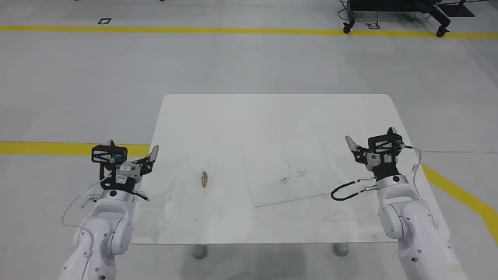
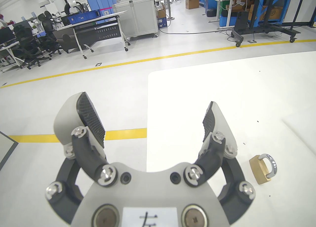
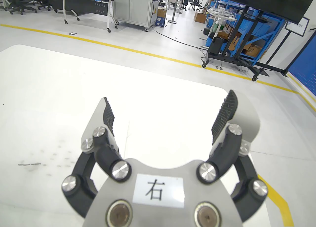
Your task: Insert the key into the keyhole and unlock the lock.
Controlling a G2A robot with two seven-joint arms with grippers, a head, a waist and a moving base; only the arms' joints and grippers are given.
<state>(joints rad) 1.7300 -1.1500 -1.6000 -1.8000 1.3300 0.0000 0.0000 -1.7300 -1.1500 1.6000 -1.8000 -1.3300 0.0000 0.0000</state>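
1. Left gripper (image 2: 148, 104) (image 1: 132, 152): jaws spread wide, nothing between the ribbed pads (image 2: 90, 116). It hangs at the table's left edge, one finger over the floor and one over the tabletop.
2. Right gripper (image 3: 169, 98) (image 1: 371, 140): jaws spread wide, holding nothing. It hangs over the table's right part.
3. Lock (image 2: 261, 170) (image 1: 204, 178): brass padlock with a silver shackle, standing upright on the table near the left gripper and apart from it, well away from the right gripper.
4. Table (image 1: 272, 124): white top with rounded corners and faint smudges near the middle.
5. Floor line (image 1: 47, 148): yellow, running past both sides of the table.
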